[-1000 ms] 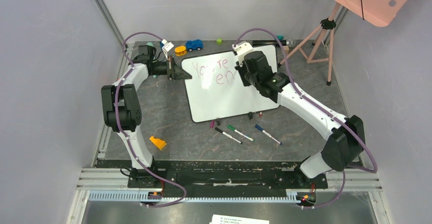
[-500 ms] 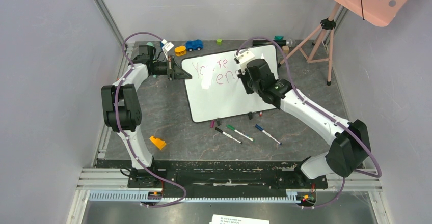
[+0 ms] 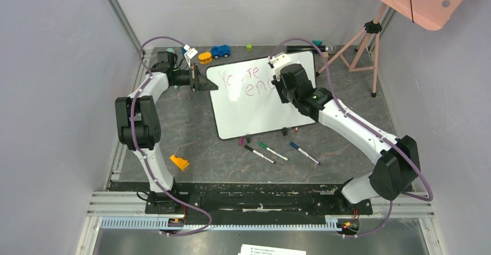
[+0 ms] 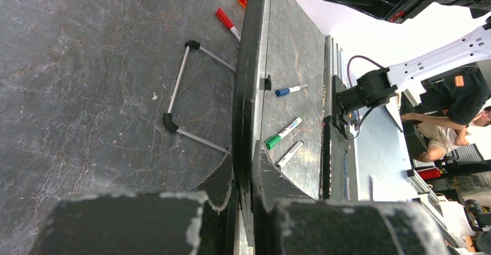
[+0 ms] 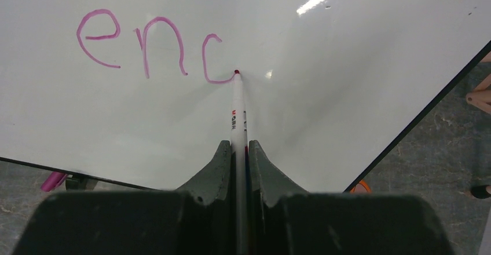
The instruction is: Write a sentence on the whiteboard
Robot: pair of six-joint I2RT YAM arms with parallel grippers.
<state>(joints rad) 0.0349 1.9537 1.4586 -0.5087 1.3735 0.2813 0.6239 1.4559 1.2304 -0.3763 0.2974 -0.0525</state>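
**Mid-word on the board.** The whiteboard [image 3: 249, 116] is seen propped up on the surface [image 3: 191, 133], towards the far side between the two arms. Its left edge is clamped between the jaws of the left tool [image 4: 243, 163]. The right tool [image 5: 239, 150] is closed on a white marker [image 5: 238, 107], whose pink tip is pressed to the glossy face at the end of an unfinished curve. Of the sentence [image 5: 142, 52], only "You're" and, below it, "en" with a half-made letter can be read. Most of the writing is judged not yet done.

Several risks are posed from here:

- **Too much pressure:** the board could be tipped back on its small feet or twisted in the left tool's grip, since it is held by one thin edge only.
- **Too little pressure:** a gap would be left in the stroke and the round letter left open.
- **A slipping marker:** it is gripped well back from its tip, so it could be levered sideways or slid within the jaws, and the line sent astray.
- **Crowded words:** if the spacing is misjudged, the later words could be squeezed against the board's right edge.
- **Loose markers:** three loose markers [image 3: 273, 152] lie just in front of the board and could be swept aside if the right arm were lowered.
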